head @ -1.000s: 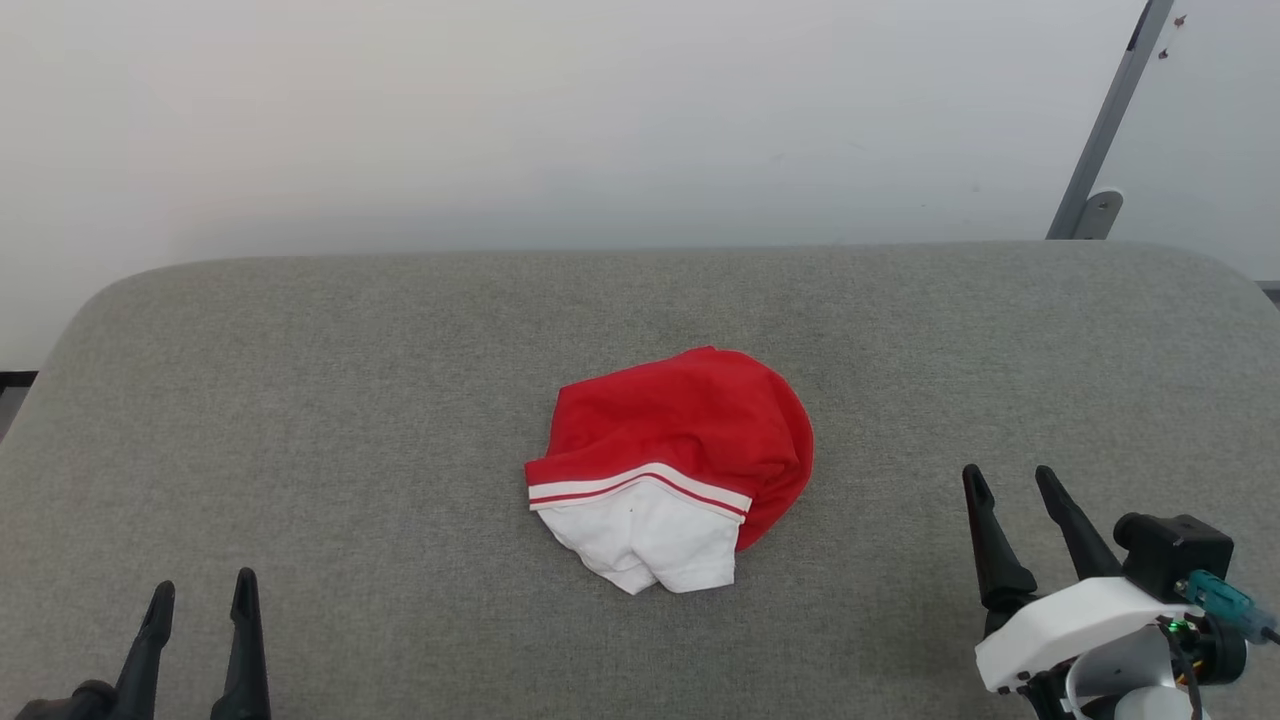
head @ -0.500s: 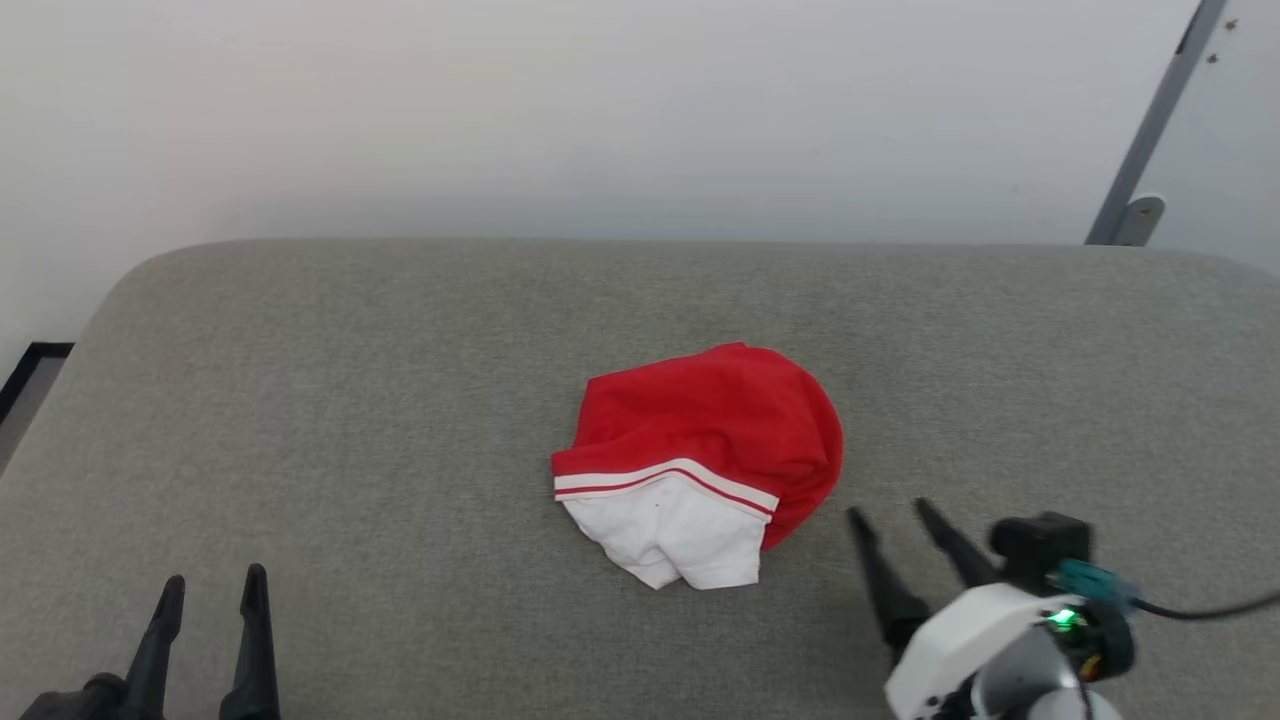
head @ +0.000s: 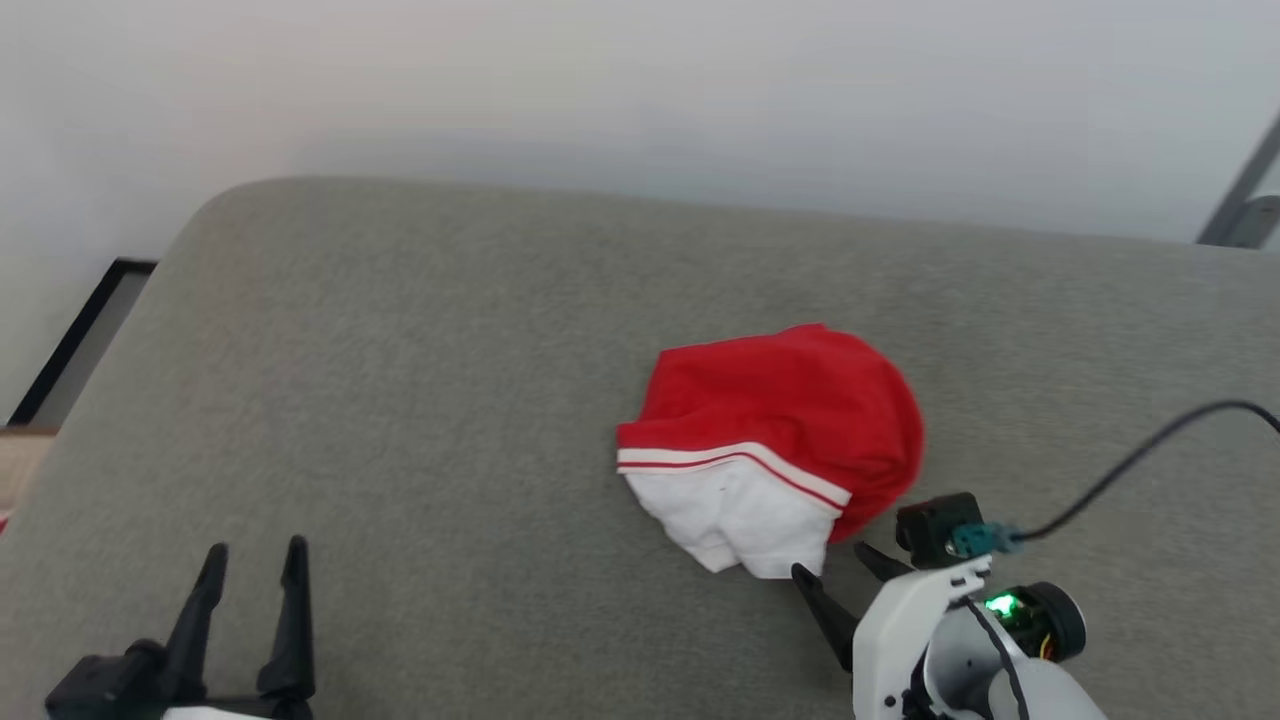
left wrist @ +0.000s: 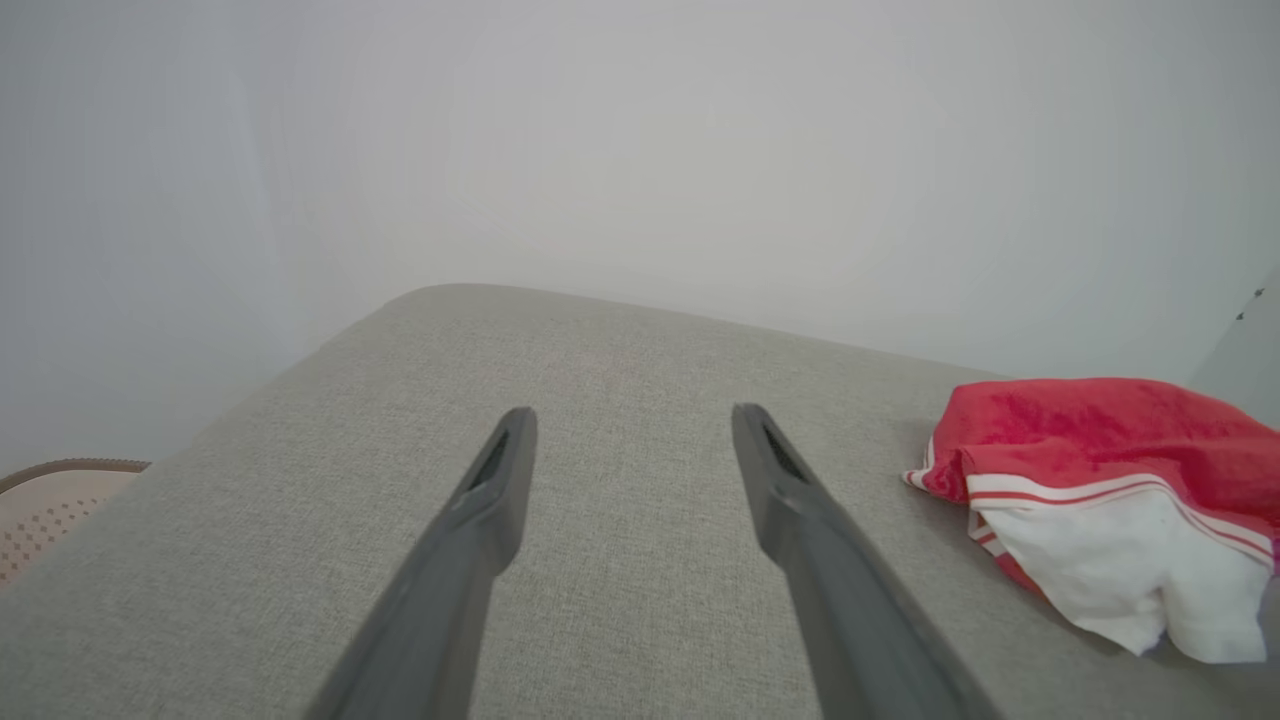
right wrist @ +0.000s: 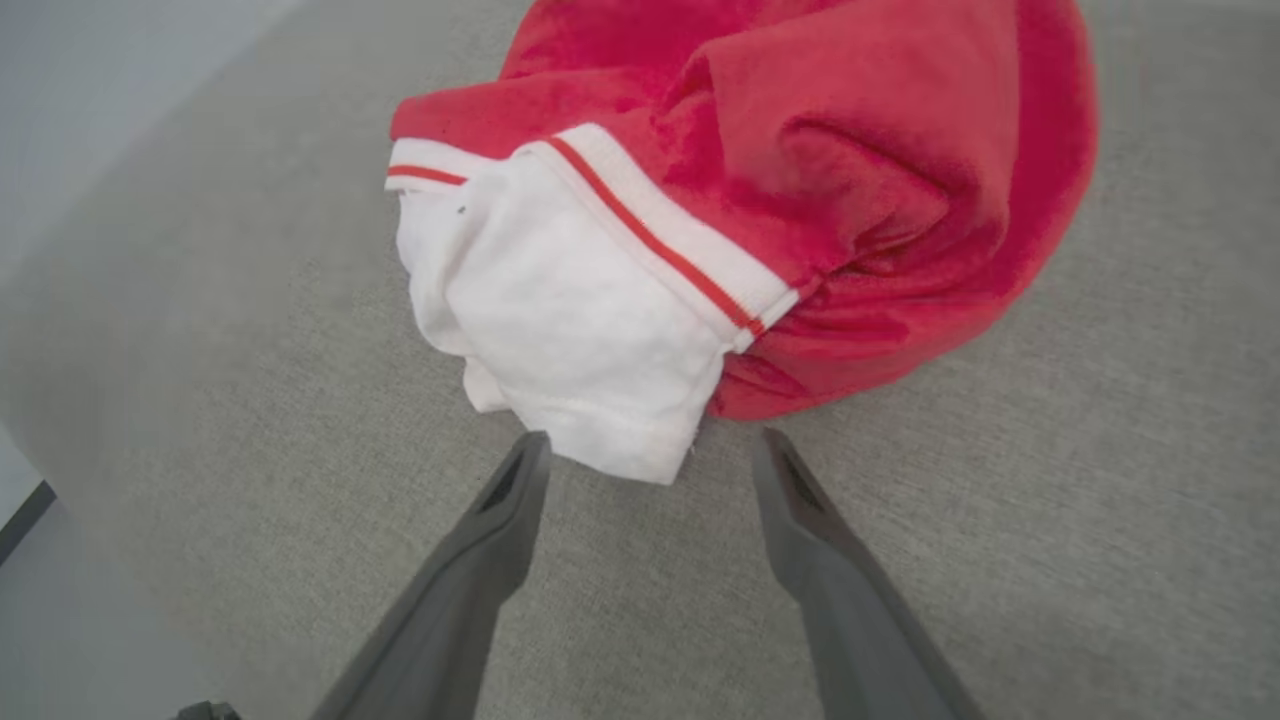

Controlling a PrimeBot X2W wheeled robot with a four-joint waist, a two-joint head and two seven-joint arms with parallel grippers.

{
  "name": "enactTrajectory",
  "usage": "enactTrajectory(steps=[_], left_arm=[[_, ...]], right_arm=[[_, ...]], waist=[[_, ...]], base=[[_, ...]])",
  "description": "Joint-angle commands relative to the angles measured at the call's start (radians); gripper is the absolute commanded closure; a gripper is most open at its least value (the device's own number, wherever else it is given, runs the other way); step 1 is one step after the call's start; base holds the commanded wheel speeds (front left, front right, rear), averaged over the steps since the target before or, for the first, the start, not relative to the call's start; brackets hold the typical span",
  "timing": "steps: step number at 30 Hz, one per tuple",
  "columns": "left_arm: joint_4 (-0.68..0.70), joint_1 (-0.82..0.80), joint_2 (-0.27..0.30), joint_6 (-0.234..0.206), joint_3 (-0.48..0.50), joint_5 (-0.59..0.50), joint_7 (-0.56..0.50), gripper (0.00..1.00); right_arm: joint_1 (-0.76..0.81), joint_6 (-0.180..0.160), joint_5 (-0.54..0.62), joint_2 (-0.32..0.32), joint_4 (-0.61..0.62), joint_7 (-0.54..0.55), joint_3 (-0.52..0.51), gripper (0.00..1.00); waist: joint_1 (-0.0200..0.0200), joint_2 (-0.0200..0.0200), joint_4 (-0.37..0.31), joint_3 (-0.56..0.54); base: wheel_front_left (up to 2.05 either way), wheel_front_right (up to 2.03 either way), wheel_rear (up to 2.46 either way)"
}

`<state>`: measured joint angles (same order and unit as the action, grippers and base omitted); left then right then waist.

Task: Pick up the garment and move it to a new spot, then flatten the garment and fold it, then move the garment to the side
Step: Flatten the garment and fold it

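The garment [head: 780,430] lies crumpled on the grey cushioned surface [head: 420,400], red with a white sleeve and striped trim toward me. My right gripper [head: 832,562] stands open just at the near edge of the white sleeve, nothing between its fingers. In the right wrist view the garment [right wrist: 740,190] fills the top, and the right gripper [right wrist: 650,450] has its tips at the sleeve's hem. My left gripper [head: 255,560] is open at the lower left, far from the cloth. In the left wrist view the left gripper [left wrist: 628,425] is open over bare cushion, with the garment [left wrist: 1110,490] off to the right.
A pale wall rises behind the cushion. A grey metal bracket [head: 1245,200] leans at the far right. A dark-framed floor strip [head: 80,340] shows past the left edge. A black cable [head: 1130,460] trails from my right wrist. Bare cushion lies left of the garment.
The head camera has swung left, shifting the picture. My right gripper has moved left and down to the near edge of the garment. The left gripper and the garment have stayed put.
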<state>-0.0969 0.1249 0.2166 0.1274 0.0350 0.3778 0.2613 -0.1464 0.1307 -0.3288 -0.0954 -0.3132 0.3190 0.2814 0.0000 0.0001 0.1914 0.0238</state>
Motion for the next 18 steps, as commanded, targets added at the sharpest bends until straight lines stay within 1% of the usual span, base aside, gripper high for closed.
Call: enactTrajectory(steps=[1, 12, 13, 14, 15, 18], left_arm=[[-0.004, -0.017, 0.000, 0.002, -0.008, 0.009, 0.005, 0.00], [-0.013, -0.061, 0.000, 0.003, -0.036, 0.028, 0.005, 0.00], [-0.014, -0.063, -0.001, 0.003, -0.036, 0.029, 0.005, 0.00], [-0.015, -0.065, -0.002, 0.003, -0.037, 0.030, 0.005, 0.00], [-0.015, -0.067, -0.003, 0.003, -0.035, 0.032, 0.005, 0.00], [-0.015, -0.069, -0.005, 0.003, -0.029, 0.033, 0.005, 0.00]], right_arm=[[-0.016, 0.000, 0.006, 0.003, -0.009, 0.020, 0.001, 0.00], [-0.095, 0.000, 0.079, 0.017, -0.090, 0.097, -0.018, 0.00], [-0.102, 0.000, 0.088, 0.019, -0.099, 0.097, -0.025, 0.24], [-0.107, 0.000, 0.096, 0.022, -0.108, 0.102, -0.027, 0.59], [-0.112, 0.000, 0.101, 0.025, -0.113, 0.100, -0.029, 1.00], [-0.124, 0.000, 0.112, 0.032, -0.126, 0.088, -0.037, 1.00]], waist=[[0.0000, -0.0001, 0.029, 0.023], [0.0000, -0.0001, 0.093, 0.068], [0.0000, -0.0001, 0.095, 0.070], [0.0000, -0.0001, 0.097, 0.072], [0.0000, -0.0001, 0.099, 0.075], [0.0000, -0.0001, 0.097, 0.079]], base=[[0.00, 0.00, 0.00], [0.00, 0.00, 0.00], [0.00, 0.00, 0.00], [0.00, 0.00, 0.00], [0.00, 0.00, 0.00], [0.00, 0.00, 0.00]])
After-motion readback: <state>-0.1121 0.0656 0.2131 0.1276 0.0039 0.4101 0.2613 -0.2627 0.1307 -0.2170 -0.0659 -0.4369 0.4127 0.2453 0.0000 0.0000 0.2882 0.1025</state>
